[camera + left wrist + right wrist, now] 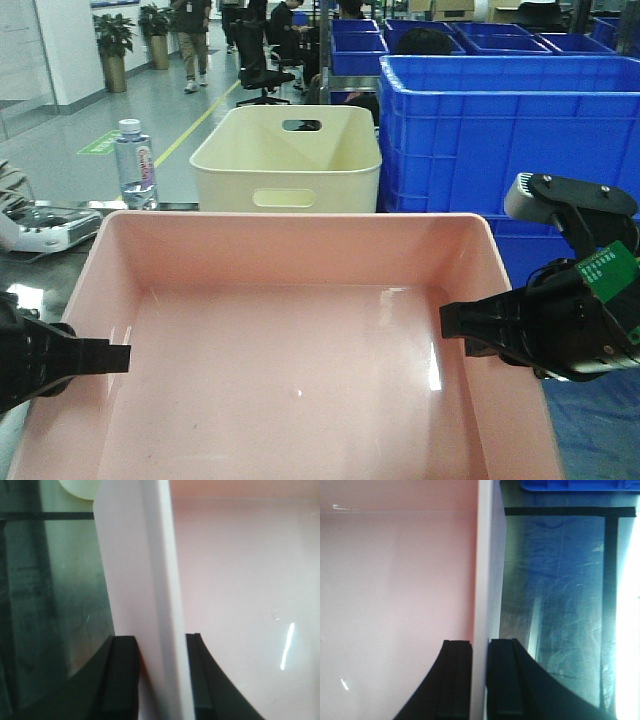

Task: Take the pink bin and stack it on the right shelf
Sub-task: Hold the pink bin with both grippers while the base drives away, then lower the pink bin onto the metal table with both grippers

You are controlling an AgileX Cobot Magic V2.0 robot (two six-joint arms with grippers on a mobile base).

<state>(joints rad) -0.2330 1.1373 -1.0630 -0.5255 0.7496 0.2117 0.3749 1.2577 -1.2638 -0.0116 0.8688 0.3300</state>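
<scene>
Pink bin (290, 225), held bimanually.
Left gripper (160, 642) and right gripper (479, 645) clamp opposite walls near their middles.

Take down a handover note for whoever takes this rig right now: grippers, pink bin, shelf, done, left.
Left gripper: shut on the left wall of the pink bin.
Right gripper: shut on its right wall.
The bin is between the arms, in front of the cream bin; lifted or not, I cannot tell.
The right shelf shows just beyond the bin's right wall, blue crate at its far end.
Done: both grasps.
Left: move the bin right, set it on the shelf.
</scene>
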